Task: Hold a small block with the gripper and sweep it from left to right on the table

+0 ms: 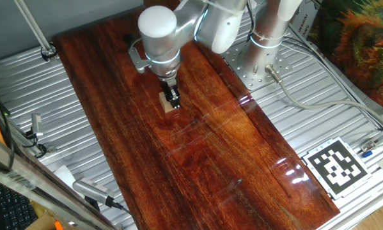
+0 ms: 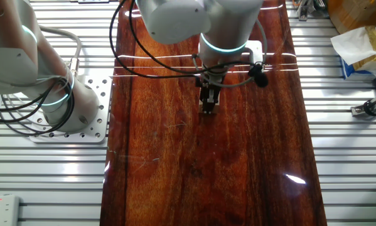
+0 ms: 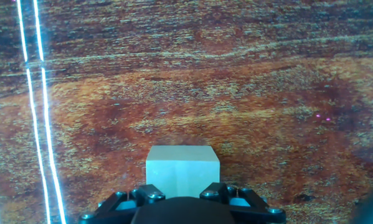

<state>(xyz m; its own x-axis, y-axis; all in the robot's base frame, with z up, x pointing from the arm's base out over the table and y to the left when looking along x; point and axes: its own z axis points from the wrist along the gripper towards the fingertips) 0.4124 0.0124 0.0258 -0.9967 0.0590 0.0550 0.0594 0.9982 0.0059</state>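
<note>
Fingers (image 1: 172, 101) pinching small block (image 1: 168, 103) on table (image 1: 242, 160), black-and-white square marker (image 1: 337, 165) nearby, no legible writing

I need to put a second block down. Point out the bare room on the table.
Most of the table is bare: the long stretch from the gripper to the end beside the black-and-white tag. The only crowded spot is around the small block in the gripper.

Bright overhead light streaks white glare across the glossy table (image 2: 175, 157); the hand view looks grainy.
</note>
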